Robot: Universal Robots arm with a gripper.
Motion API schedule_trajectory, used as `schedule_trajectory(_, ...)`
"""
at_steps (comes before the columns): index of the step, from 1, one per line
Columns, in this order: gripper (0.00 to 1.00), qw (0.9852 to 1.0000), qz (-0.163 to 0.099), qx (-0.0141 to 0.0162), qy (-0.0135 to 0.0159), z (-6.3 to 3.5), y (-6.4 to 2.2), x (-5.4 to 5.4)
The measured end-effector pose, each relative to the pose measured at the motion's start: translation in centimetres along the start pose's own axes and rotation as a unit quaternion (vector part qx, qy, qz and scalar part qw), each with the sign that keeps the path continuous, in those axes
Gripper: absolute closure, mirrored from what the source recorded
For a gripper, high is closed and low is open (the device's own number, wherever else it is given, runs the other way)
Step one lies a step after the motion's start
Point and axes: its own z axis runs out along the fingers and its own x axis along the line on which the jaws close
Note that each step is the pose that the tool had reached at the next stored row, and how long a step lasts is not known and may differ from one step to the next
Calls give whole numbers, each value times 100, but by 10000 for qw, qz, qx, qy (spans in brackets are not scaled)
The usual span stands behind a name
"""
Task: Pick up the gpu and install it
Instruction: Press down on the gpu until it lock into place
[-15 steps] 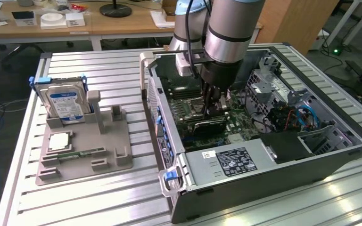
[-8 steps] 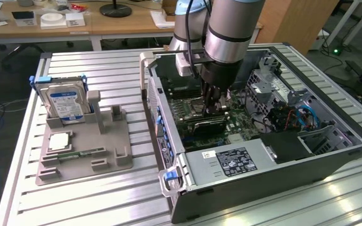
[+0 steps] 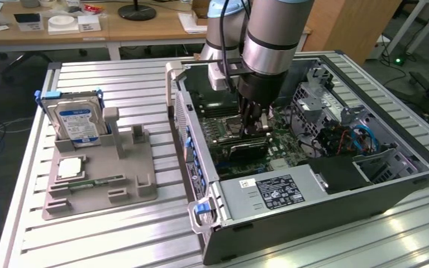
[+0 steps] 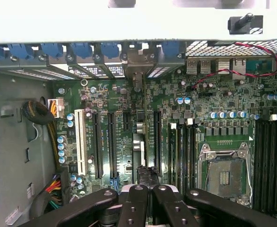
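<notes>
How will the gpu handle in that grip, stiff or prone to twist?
Likely stiff: the gpu is a flat board with a black cooler. Held on edge by the gripper, it could pivot if pushed off-centre. It is probably fragile too, with its circuitry close above the motherboard parts.

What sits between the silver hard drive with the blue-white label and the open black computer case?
In the exterior view: grey plastic upright posts of the grey fixture tray, then a bare strip of ribbed aluminium table.
</notes>
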Motion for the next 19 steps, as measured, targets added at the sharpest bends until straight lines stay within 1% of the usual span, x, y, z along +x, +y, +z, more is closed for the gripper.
schedule_trajectory(9,88,10000,0,0,0,0,0,0)
schedule_trajectory(10,88,10000,0,0,1,-1,12,1)
schedule_trajectory(12,88,10000,0,1,4,0,58,3)
schedule_trajectory(14,88,10000,-3,1,20,0,93,4)
schedule_trajectory(15,88,10000,-11,1,23,-1,110,7)
schedule_trajectory(19,88,10000,-31,0,23,-7,239,19)
